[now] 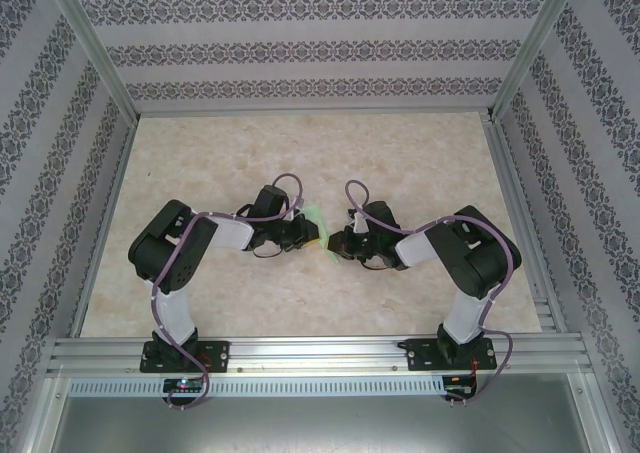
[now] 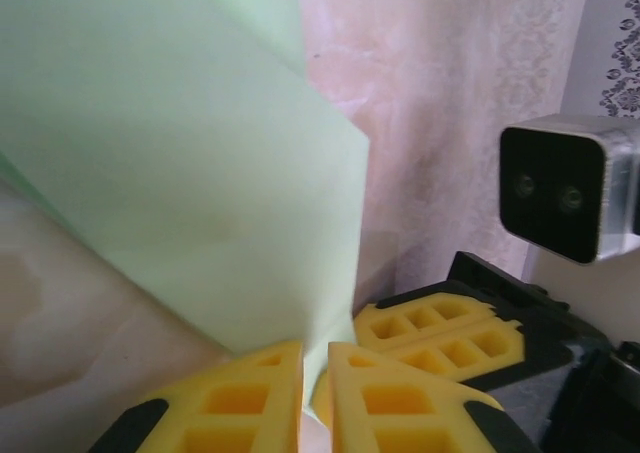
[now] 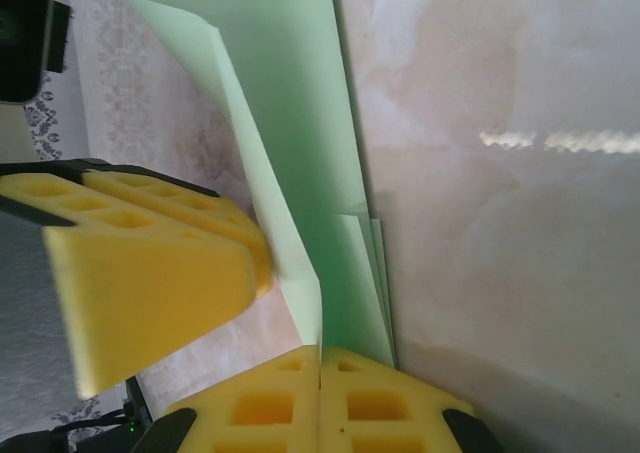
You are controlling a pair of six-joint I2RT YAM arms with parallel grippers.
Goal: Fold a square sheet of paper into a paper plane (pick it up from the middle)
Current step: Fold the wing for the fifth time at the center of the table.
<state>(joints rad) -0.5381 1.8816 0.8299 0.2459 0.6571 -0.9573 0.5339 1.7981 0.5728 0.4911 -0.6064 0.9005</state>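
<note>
The square sheet of paper [image 1: 314, 217] is pale green, folded into several layers, and resting on the table between both arms at mid-table. My left gripper [image 2: 315, 351] has its yellow jaws drawn in on a lower corner of the paper [image 2: 200, 173], with only a thin slit between them, filled by the sheet. My right gripper [image 3: 320, 351] is shut tight on the folded edge of the paper [image 3: 290, 123], which rises from its jaws. From above, the left gripper [image 1: 308, 235] and right gripper [image 1: 335, 241] face each other, almost touching.
The marble-patterned table [image 1: 400, 163] lies under the paper. The right gripper's fingers [image 2: 440, 333] and wrist camera [image 2: 565, 198] sit close beside my left jaws. The left gripper's fingers [image 3: 150, 273] crowd the right wrist view. Patterned walls [image 1: 300, 48] enclose the table.
</note>
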